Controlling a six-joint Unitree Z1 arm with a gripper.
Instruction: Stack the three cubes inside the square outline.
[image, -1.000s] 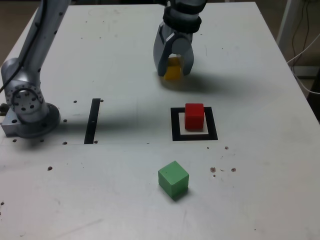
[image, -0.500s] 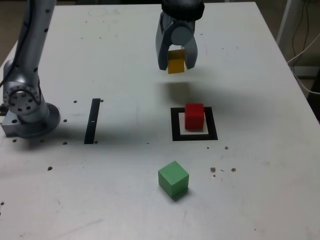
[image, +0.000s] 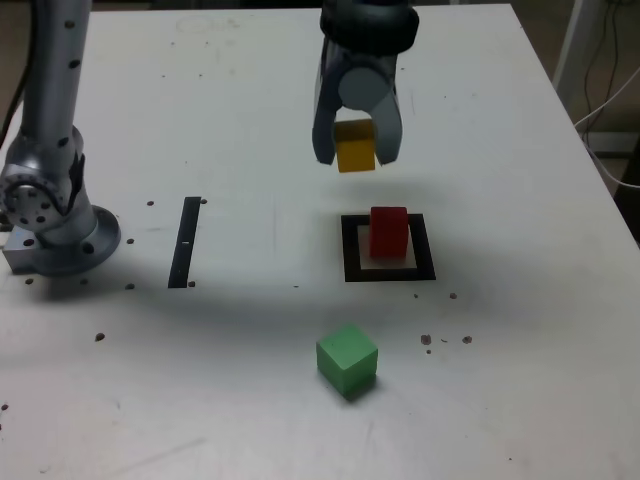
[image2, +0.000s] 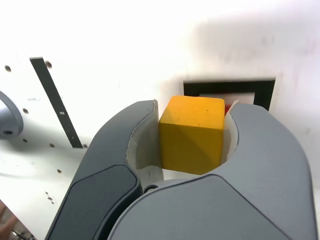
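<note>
Between pincer (image2: 192, 135) tips, yellow cube (image2: 191, 134), gripped

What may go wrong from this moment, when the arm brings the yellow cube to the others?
The orange-yellow matte cube, gripped between the grey curved jaws, could knock the red cube if lowered too early. The red cube sits loose inside the black square outline, so a bump might push it onto the border. Released off-centre, the yellow cube might topple.
</note>
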